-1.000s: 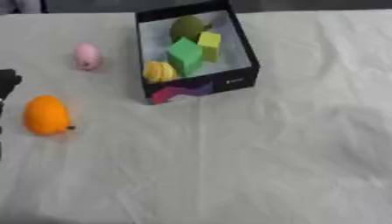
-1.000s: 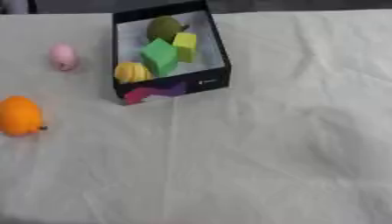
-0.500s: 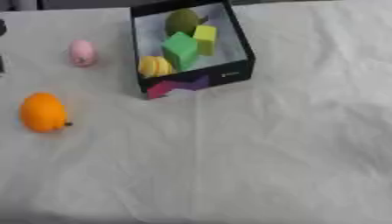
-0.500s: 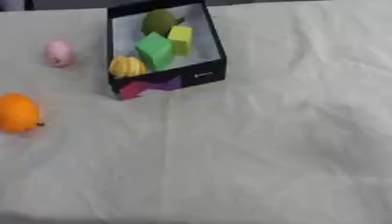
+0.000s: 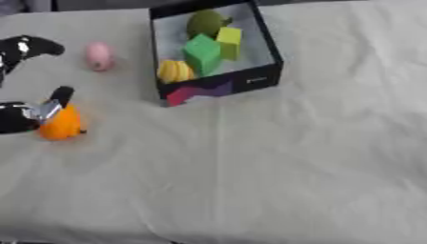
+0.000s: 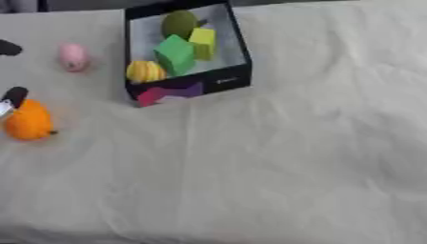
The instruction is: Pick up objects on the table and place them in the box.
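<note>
An orange fruit [image 5: 60, 125] lies on the white cloth at the left. My left hand [image 5: 16, 118] comes in from the left edge with its fingers spread. One finger [image 5: 62, 94] hangs in front of the orange's top, and another [image 5: 33, 46] reaches out higher up, short of the pink egg-shaped thing [image 5: 99, 56]. The black box [image 5: 250, 82] stands at the top middle. It holds an olive round fruit [image 5: 205, 22], a yellow block [image 5: 228, 41], a green block [image 5: 200, 54] and a yellow striped thing [image 5: 173, 71]. My right hand is in neither view.
The white cloth [image 5: 275, 162] covers the whole table and is wrinkled. A dark strip runs along the far edge behind the box.
My left hand has come in from the left edge and one finger now hangs in front of the orange. The orange and the pink thing lie where they were.
</note>
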Robot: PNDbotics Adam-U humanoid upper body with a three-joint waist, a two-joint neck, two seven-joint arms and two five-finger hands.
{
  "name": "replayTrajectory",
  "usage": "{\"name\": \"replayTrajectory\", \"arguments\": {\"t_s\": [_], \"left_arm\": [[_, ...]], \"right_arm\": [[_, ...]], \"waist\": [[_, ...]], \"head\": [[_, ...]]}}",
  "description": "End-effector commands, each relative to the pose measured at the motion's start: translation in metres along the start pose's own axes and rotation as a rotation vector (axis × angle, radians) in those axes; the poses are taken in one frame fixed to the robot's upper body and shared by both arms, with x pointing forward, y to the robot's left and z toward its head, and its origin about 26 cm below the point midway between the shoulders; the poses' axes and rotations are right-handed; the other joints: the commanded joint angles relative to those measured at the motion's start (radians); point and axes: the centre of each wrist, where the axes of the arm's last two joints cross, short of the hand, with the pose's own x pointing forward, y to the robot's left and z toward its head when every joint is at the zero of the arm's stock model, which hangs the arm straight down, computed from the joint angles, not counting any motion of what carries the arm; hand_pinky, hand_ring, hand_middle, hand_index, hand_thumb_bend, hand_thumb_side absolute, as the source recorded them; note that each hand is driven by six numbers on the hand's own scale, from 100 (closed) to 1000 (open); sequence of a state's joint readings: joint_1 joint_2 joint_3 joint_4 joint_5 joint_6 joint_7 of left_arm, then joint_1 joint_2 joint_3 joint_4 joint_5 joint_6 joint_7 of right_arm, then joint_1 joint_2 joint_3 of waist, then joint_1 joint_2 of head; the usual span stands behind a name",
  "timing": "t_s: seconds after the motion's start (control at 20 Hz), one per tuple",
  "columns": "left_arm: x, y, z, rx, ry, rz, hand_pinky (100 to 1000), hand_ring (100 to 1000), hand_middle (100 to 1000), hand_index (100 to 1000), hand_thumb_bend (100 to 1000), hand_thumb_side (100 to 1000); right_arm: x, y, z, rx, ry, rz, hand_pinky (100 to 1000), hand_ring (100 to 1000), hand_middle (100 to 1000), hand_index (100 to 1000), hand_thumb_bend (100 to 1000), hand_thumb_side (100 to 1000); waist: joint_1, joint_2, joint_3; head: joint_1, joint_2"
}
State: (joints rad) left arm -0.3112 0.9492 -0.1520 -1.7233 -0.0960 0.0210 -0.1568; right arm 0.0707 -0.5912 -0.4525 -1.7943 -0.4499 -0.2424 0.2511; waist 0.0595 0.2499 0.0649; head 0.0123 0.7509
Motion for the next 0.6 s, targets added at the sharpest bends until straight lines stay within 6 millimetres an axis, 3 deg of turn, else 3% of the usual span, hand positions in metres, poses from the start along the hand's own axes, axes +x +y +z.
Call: {"name": "replayTrajectory", "arguments": {"t_s": [0.05, 0.25, 0.6], "left_arm": [[-0.018, 0.038, 0.008, -0.047, 0.128, -0.164, 1000, 911, 774, 826, 354, 280], [-0.041, 0.068, 0.022, -0.122, 0.229, -0.286, 1000, 904, 774, 852, 375, 330], [-0.057, 0.070, 0.025, -0.260, 0.290, -0.281, 998, 867, 778, 846, 373, 457]], "right_arm": [[0.008, -0.012, -0.006, 0.018, -0.019, 0.002, 863, 766, 709, 877, 100, 584], [0.006, -0.012, -0.007, 0.026, -0.018, -0.016, 863, 764, 707, 876, 100, 584], [0.004, -0.011, -0.008, 0.032, -0.013, -0.025, 864, 762, 704, 868, 100, 584]], "waist": [[-0.010, -0.035, -0.002], [-0.016, -0.032, -0.009], [-0.018, -0.031, -0.015]], "head": [[0.013, -0.004], [0.025, -0.005], [0.034, -0.011]]}}
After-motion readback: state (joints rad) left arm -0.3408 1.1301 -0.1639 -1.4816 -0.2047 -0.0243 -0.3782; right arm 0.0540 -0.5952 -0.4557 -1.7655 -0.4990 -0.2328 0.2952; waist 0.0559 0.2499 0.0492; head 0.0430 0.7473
